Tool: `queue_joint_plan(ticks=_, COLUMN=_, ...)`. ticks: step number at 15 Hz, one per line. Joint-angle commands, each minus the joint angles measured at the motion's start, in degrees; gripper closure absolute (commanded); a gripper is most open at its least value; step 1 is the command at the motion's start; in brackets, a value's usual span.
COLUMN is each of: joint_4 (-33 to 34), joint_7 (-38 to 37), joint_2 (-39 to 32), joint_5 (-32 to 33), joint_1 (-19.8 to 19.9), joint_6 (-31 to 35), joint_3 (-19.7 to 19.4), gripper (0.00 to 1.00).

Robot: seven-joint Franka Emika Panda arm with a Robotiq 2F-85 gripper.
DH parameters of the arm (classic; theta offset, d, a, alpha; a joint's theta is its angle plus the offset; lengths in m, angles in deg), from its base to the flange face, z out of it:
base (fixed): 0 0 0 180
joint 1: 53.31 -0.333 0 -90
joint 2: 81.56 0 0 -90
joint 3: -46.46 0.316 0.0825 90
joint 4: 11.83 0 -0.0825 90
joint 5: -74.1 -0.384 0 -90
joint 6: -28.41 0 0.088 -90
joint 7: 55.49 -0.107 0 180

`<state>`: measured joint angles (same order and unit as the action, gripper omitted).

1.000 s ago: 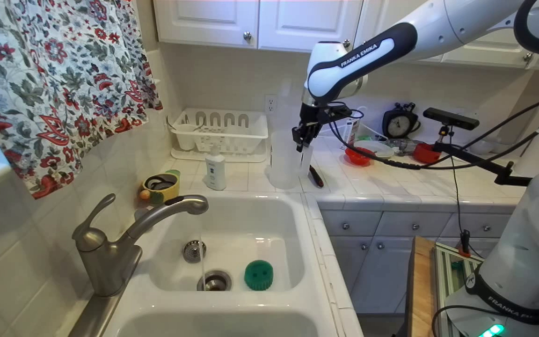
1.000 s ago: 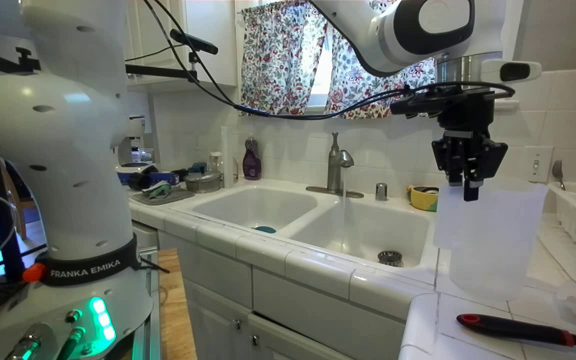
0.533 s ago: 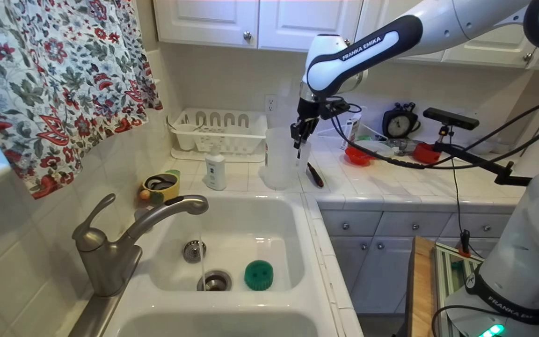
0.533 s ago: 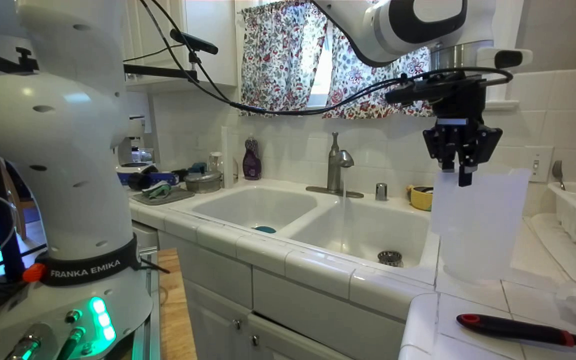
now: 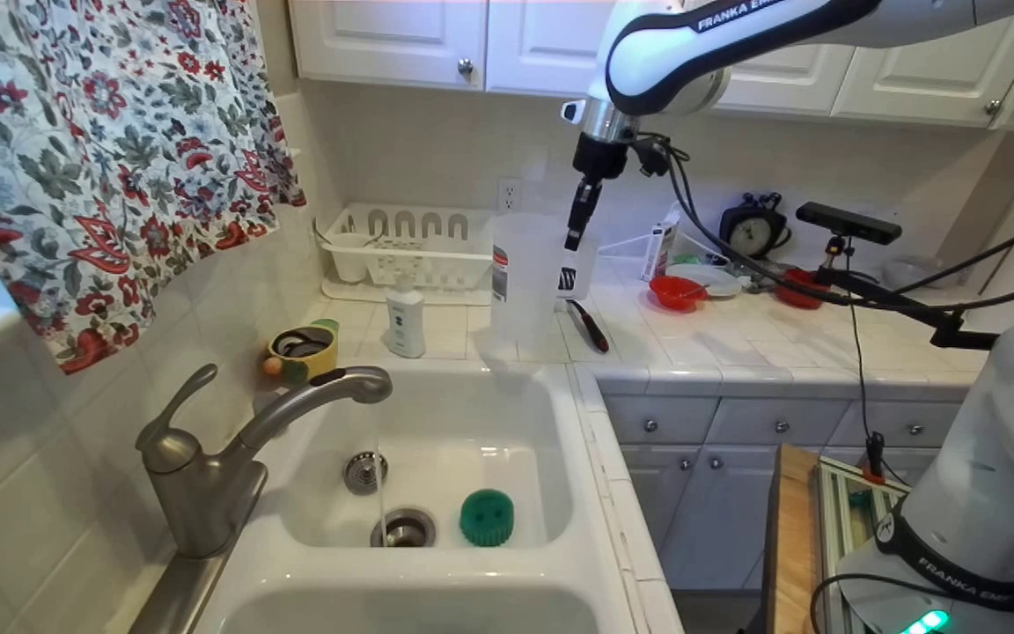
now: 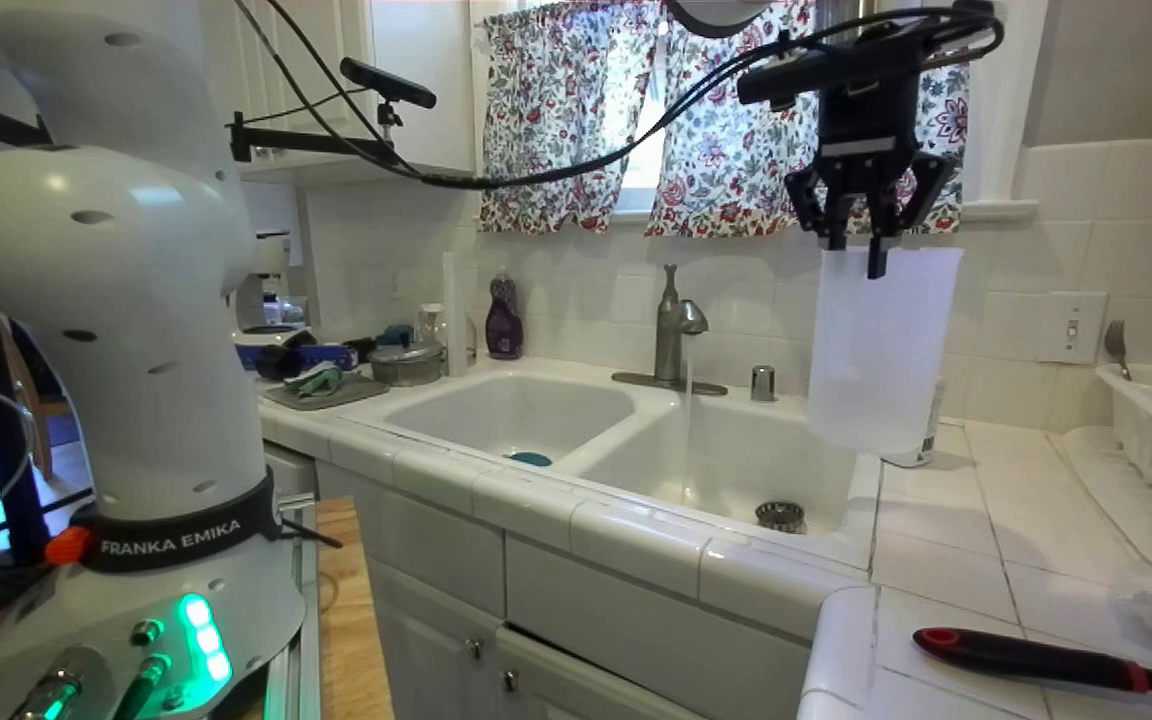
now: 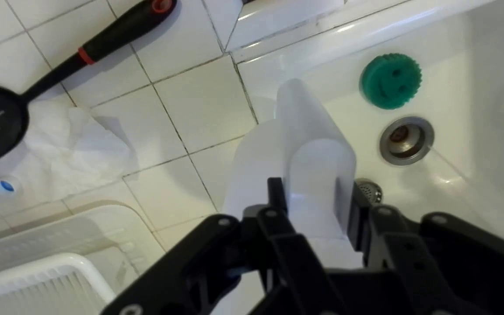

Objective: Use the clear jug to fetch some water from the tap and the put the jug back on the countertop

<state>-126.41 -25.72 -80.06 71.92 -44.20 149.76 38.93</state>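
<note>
While water (image 6: 688, 410) runs from the tap (image 6: 669, 345), right of it the gripper (image 6: 856, 257) is clamped on the clear jug (image 6: 881, 360) in the air.

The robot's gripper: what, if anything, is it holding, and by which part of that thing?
The clear jug, by its handle, which is pinched between the fingers.

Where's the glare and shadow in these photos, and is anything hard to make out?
Wrist view: glare streaks the sink rim, shadow edges the spatula. In an exterior view, the clear jug fades at its base against the white countertop.
</note>
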Motion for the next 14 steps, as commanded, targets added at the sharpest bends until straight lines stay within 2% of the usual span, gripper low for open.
queue_joint_plan(ticks=1, joint_4=-2.1, joint_7=10.7, joint_2=2.5, joint_5=-2.7, joint_1=-1.7, joint_6=-1.4, joint_3=0.1, gripper=0.91)
queue_joint_plan(ticks=6, joint_4=-3.1, joint_7=24.3, joint_2=2.1, joint_5=-3.9, joint_1=-3.8, joint_6=-2.9, joint_3=0.7, gripper=0.91)
queue_joint_plan(ticks=10, joint_4=-1.7, joint_7=33.4, joint_2=-0.1, joint_5=-3.5, joint_1=-5.3, joint_6=-6.6, joint_3=1.9, gripper=0.91)
queue_joint_plan(ticks=14, joint_4=0.4, joint_7=34.6, joint_2=-4.5, joint_5=0.4, joint_1=-6.8, joint_6=-7.8, joint_3=4.3, gripper=0.91)
